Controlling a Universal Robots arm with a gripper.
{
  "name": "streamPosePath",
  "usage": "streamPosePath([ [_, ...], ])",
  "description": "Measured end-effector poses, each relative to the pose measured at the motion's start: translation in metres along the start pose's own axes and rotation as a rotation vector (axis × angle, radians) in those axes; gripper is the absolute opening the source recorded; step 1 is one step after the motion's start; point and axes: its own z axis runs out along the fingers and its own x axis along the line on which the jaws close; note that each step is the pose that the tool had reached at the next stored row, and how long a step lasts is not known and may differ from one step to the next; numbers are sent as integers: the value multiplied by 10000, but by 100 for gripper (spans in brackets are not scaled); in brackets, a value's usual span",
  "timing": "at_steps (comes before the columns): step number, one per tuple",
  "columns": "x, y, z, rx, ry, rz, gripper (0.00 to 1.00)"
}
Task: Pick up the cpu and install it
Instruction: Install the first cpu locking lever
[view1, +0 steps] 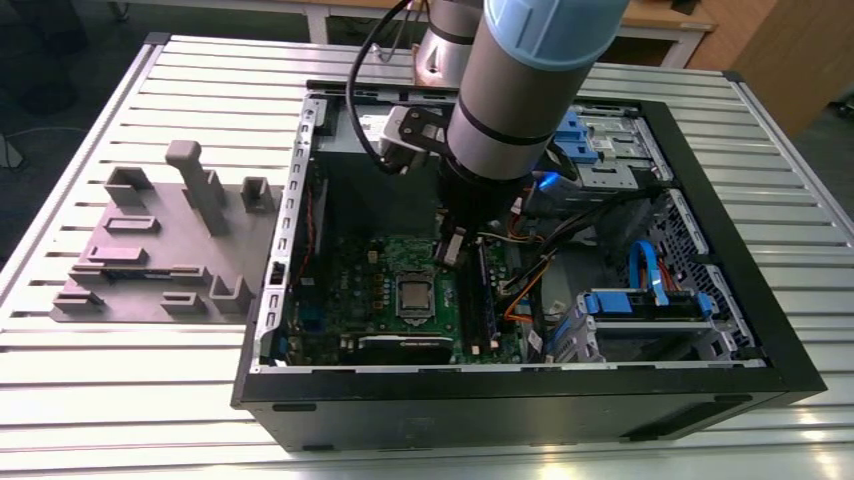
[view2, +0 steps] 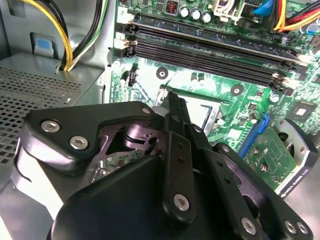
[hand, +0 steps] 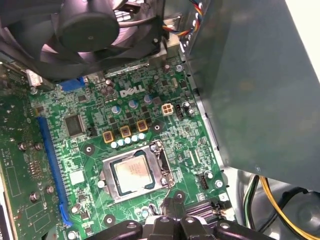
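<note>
Pincer (hand: 172, 212): low in the first wrist view, just below the socket; its two fingertips are pressed together with nothing between them. In the exterior view it hangs under the arm at frame centre, above the motherboard.
Tray (view1: 147, 250): mauve-grey, on the slatted surface (view1: 134, 360) at the left of the exterior view; I can make out no chip on it.
Cpu (hand: 132, 173): lying flat inside the socket frame (hand: 165, 162), centre of the first wrist view, silver top up; in the exterior view it sits mid-board.
Computer case (view1: 534, 400): open, centre to right of the exterior view.
Progress: by my reading the chip is already seated and released.
Left: whether the socket frame is latched I cannot tell.
</note>
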Motion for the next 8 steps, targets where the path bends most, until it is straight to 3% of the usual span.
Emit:
streamPosePath([
  [5,21,36,3,0,12,-113,10],
  [8,22,36,6,-8,40,-383,10],
])
